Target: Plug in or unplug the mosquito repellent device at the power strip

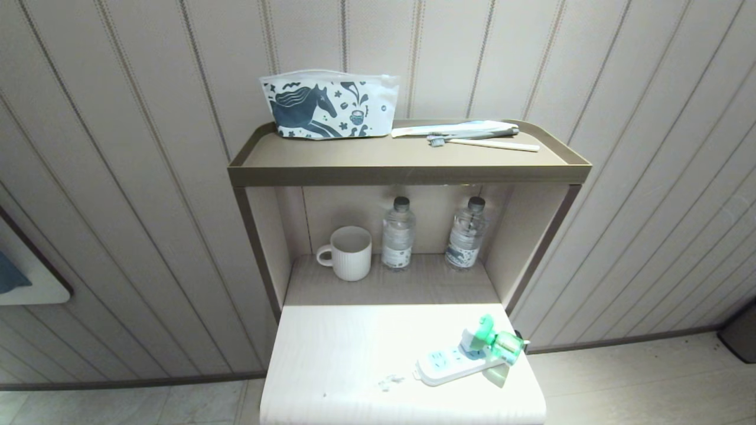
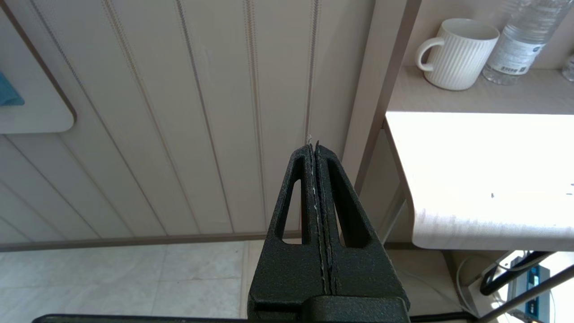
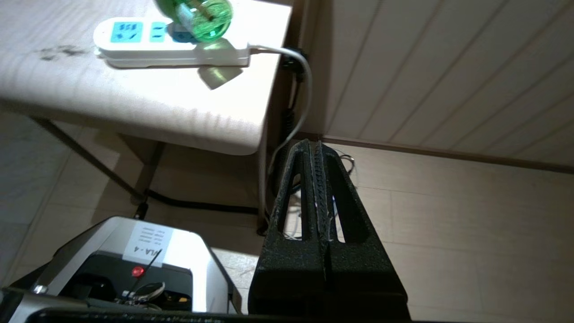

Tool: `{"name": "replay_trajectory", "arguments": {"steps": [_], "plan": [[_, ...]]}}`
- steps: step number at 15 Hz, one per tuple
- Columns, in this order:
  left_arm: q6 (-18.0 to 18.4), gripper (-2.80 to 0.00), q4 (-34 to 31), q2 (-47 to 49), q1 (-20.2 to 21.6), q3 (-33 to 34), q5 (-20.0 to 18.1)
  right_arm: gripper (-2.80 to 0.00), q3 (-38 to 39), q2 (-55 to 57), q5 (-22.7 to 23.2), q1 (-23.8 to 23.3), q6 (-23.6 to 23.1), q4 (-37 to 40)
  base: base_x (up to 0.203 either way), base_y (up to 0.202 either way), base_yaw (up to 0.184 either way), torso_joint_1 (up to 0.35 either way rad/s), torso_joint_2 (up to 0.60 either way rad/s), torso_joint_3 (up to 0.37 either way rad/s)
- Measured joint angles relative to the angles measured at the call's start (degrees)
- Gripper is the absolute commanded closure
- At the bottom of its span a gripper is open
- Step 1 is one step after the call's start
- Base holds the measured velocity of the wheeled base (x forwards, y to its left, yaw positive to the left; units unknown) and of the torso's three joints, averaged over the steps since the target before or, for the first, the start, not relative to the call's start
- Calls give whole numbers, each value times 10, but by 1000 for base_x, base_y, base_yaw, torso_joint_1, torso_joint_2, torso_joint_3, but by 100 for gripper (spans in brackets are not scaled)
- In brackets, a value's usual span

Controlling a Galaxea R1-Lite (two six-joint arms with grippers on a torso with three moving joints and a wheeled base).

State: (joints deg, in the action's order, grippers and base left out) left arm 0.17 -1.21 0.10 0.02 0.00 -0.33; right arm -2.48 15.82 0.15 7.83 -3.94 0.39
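Nearest the head camera: white tabletop (image 1: 331, 366), with the power strip (image 1: 450, 366) lying flat on its right front part, angled, cord end toward the right edge. Mosquito repellent device (image 1: 491, 345) sits in the strip at the cord end, tipped over sideways, green bottle pointing right and casting a green patch on the table. Two light-blue sockets on the strip's free end are uncovered. Strip's cord (image 3: 301, 94) runs off the table's right edge and drops toward the floor.

Right gripper (image 3: 317, 148): fingers pressed together, nothing between them, low beside the table's front right corner, well apart from strip and device. Left gripper (image 2: 314, 148): fingers also pressed together, empty, off the table's left side, facing the panelled wall.

Behind the table, open shelf: ribbed white mug (image 1: 348, 252) on the left, two water bottles (image 1: 398, 235) to its right. Top tray (image 1: 407, 174) holds a pouch with a horse print (image 1: 328, 106), plus a toothbrush (image 1: 481, 143) and a tube lying beside it.
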Motion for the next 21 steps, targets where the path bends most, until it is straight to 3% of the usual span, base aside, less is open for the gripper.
{"name": "replay_trajectory", "arguments": {"steps": [5, 7, 12, 16, 21], "plan": [[0, 0, 0, 0, 0, 0, 0, 0, 24, -2, -12, 7, 52, -9, 0, 0, 0, 0, 0, 0], [0, 0, 0, 0, 0, 0, 0, 0, 24, -2, -11, 4, 52, -8, 0, 0, 0, 0, 0, 0], [0, 0, 0, 0, 0, 0, 0, 0, 25, -46, -9, -75, 34, 4, 0, 0, 0, 0, 0, 0], [2, 0, -1, 0, 0, 0, 0, 0, 25, -130, -11, -82, 27, 6, 0, 0, 0, 0, 0, 0], [5, 0, -2, 0, 0, 0, 0, 0, 25, -153, -12, -83, 27, 7, 0, 0, 0, 0, 0, 0]]}}
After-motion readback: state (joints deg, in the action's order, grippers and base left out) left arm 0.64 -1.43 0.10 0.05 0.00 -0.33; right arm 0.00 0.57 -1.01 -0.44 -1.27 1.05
